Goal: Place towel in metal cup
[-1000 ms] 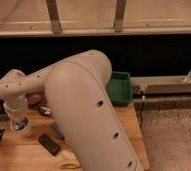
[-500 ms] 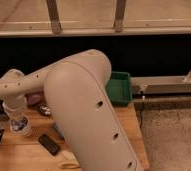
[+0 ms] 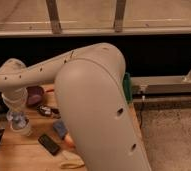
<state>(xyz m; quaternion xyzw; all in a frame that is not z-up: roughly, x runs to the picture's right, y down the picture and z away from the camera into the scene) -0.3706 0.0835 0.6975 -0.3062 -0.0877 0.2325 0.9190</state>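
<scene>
White cup near the table's (image 3: 19, 156) left edge, below the gripper (image 3: 15, 119), just snapped fully shut. Whether anything is grasped not made out, nor whether a carry comes next or the gripper moves away with the cup staying put.

Wooden table (image 3: 15, 156), grey speckled floor (image 3: 174, 135), dark wall (image 3: 159, 55) under metal-framed windows (image 3: 84, 12).

Hung low over the left of the wooden table (image 3: 24, 156), gripper (image 3: 16, 119) closed above the white cup (image 3: 22, 128) — purple object (image 3: 35, 94) behind, black slab (image 3: 49, 144) and blue sponge (image 3: 59, 129) alongside.
</scene>
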